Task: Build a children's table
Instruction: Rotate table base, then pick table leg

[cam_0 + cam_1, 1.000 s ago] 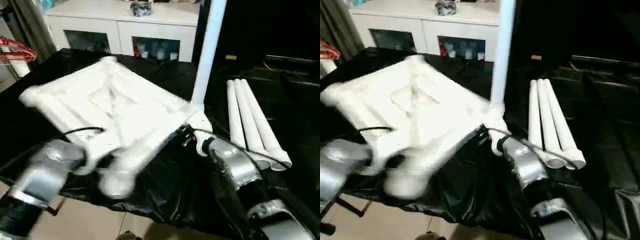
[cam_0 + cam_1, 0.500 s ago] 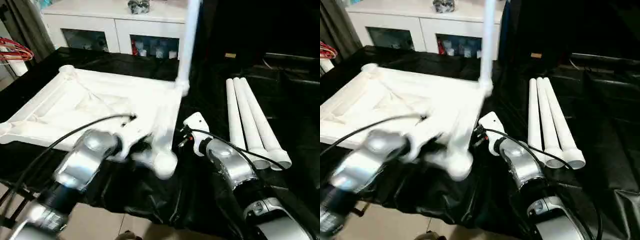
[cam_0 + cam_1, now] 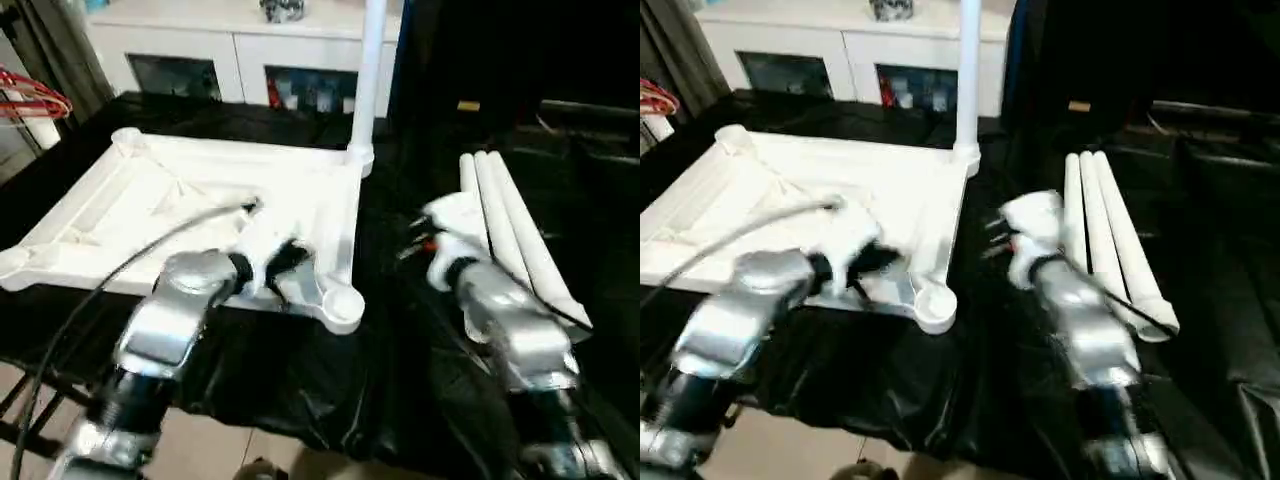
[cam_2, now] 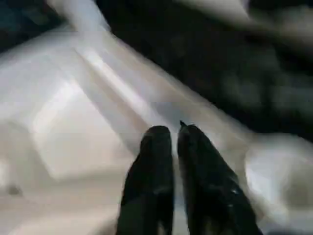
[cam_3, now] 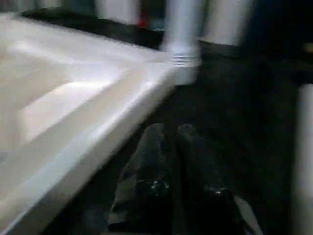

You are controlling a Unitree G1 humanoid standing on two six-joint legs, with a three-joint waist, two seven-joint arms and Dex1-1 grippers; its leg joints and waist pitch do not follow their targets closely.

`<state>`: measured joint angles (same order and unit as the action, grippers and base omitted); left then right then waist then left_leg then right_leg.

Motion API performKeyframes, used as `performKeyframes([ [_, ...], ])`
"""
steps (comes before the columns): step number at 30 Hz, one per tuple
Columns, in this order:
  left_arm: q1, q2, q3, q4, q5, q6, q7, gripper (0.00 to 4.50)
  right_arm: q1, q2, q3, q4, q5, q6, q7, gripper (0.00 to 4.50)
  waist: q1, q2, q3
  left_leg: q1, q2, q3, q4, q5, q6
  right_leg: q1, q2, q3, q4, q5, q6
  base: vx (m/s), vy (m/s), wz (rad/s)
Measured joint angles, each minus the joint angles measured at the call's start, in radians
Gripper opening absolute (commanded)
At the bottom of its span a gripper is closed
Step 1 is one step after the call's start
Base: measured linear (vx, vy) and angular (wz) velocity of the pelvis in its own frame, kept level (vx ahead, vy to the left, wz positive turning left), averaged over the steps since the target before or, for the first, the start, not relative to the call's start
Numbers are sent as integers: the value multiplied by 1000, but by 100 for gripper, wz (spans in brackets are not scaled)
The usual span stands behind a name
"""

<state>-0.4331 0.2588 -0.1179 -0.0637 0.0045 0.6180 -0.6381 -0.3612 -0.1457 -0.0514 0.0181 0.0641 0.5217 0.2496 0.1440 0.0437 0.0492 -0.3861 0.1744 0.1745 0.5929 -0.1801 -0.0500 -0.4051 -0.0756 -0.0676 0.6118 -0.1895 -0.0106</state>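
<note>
- My left fingers (image 4: 168, 147) are drawn almost together with only a thin slit between them, and they hold nothing; they hover over the ribbed inside of the tabletop (image 3: 200, 200), close to its near edge.
- My right fingers (image 5: 168, 147) are likewise nearly closed and empty, pointing over the black sheet (image 3: 400, 330) beside the tabletop's right edge, apart from it.
- In the head view my left gripper (image 3: 285, 262) sits just above the tabletop's near rim, beside the near right corner socket (image 3: 342, 303), which is open and has no leg in it.
- My right gripper (image 3: 440, 230) hangs between the tabletop and the spare legs (image 3: 510, 235), level with about the middle of the legs.
- The tabletop lies upside down on the black sheet, ribs facing up, in front of a white cabinet (image 3: 240, 40).
- Done so far, as I judge it: one leg (image 3: 370, 70) stands upright in the far right corner socket.
- Left to do: three legs lie side by side on the sheet to the right, untouched. The far left socket (image 3: 128, 140) and the near right one look empty; the near left corner is at the frame's edge and I cannot tell for sure.
- So roughly a quarter of the fitting is done, and the finished table must then be turned onto its feet.
</note>
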Motion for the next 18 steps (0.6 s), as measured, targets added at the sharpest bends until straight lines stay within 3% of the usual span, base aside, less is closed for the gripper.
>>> performKeyframes([
  [3, 0, -45, 46, -30, -22, -64, 71, 93, 21, 1, -38, -69, -25, 62, -51, 88, -2, 0, 0, 2, 0, 0, 0, 0, 0, 1, 0, 0, 0, 0, 2, 0, 0, 0],
  [4, 3, -53, 45, -38, -23, -84, 87, 116, 33, -1, -45, -97, -31, 78, -61, 111, -2, 0, 0, 2, 0, 0, -1, 0, 0, 1, 0, 0, 0, -2, 7, 0, 0, 0],
  [6, 18, -60, 43, -51, -23, -96, 102, 123, 54, -2, -56, -151, -38, 114, -73, 117, -4, 1, 0, 2, 0, 0, -1, 0, -1, 1, 0, 1, 0, -1, 8, 0, 0, 0],
  [11, 53, -75, 40, -63, -11, -82, 135, 164, 93, 21, -80, -270, -37, 238, -129, 159, -7, 2, 0, 2, 0, 0, -2, 1, -1, -1, 0, 1, 0, -1, 10, 0, 0, 0],
  [17, 78, -62, 35, -139, -77, -31, 77, 213, 93, 17, -97, -331, -39, 378, -165, 207, -6, 3, 0, 2, -1, 0, -2, 1, -2, 0, 0, 2, -1, -1, 10, 0, 0, 0],
  [18, 88, -37, 20, -155, -83, -31, 57, 237, 92, 17, -97, -331, -39, 398, -164, 231, -6, 2, 0, 2, -1, 0, -2, 1, -2, -1, 0, 2, -1, -1, 10, 0, 0, 0],
])
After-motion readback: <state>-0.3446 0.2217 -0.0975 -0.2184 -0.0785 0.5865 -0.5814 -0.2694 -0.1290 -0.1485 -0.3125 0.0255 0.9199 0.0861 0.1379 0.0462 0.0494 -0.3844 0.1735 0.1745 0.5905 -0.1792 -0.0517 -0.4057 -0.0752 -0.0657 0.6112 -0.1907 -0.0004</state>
